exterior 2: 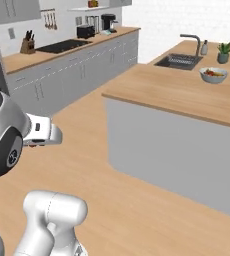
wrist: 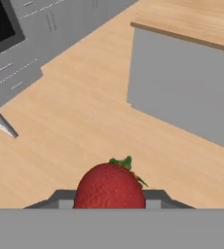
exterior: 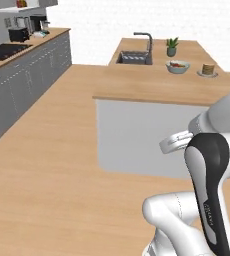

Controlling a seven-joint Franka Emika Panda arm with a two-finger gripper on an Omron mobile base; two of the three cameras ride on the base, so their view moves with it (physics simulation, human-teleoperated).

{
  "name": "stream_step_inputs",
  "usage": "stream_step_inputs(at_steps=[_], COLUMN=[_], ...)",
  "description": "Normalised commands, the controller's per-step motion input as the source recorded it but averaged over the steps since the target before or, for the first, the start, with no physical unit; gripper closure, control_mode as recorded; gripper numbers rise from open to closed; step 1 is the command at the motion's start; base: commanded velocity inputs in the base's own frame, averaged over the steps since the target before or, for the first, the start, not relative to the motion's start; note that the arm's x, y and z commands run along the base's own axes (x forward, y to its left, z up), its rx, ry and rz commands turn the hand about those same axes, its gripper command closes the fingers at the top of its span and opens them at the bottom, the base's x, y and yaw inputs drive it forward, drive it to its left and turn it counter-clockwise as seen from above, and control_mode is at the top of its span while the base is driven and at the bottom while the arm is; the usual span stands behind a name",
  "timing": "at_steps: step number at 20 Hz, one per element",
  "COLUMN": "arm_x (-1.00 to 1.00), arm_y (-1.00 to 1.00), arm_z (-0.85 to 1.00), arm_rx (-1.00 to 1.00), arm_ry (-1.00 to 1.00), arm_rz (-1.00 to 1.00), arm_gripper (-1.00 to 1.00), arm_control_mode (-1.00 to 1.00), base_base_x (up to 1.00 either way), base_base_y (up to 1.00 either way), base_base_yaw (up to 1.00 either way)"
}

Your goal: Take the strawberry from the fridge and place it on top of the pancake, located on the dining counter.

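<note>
Your tool is clenched on the strawberry: in the hand view you see the red fruit with its green leaves seated between the two dark finger tips, low in the middle of the picture, with the wooden floor beneath it. Ahead of it and to the right in that view stands the pale grey side of the desk, its light wood top running along the upper edge. In the left base view you can follow the desk from the near corner back to the sink and the dark tap; a small potted plant stands beside the tap, the grey fruit bowl sits nearer you on the wood, and the pancake on its pale plate lies just to the right of the bowl, apart from it. The arm's white and dark links rise at the lower right of that view, well short of the pancake. In the right base view you see the same desk from the other side, with the bowl near its far right edge, and the long run of grey wall cabinets with a knife block and a coffee machine on its top.
</note>
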Motion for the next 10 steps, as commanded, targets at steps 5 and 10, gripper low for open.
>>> stream_step_inputs(at_steps=[5, 10], arm_x=[0.00, 0.00], arm_y=[0.00, 0.00], arm_z=[0.00, 0.00], arm_rx=[0.00, 0.00], arm_ry=[0.00, 0.00], arm_rz=[0.00, 0.00], arm_gripper=[1.00, 1.00], arm_control_mode=[1.00, 1.00], base_base_x=[0.15, 0.29], base_base_y=[-1.00, -1.00], base_base_yaw=[-0.01, 0.00])
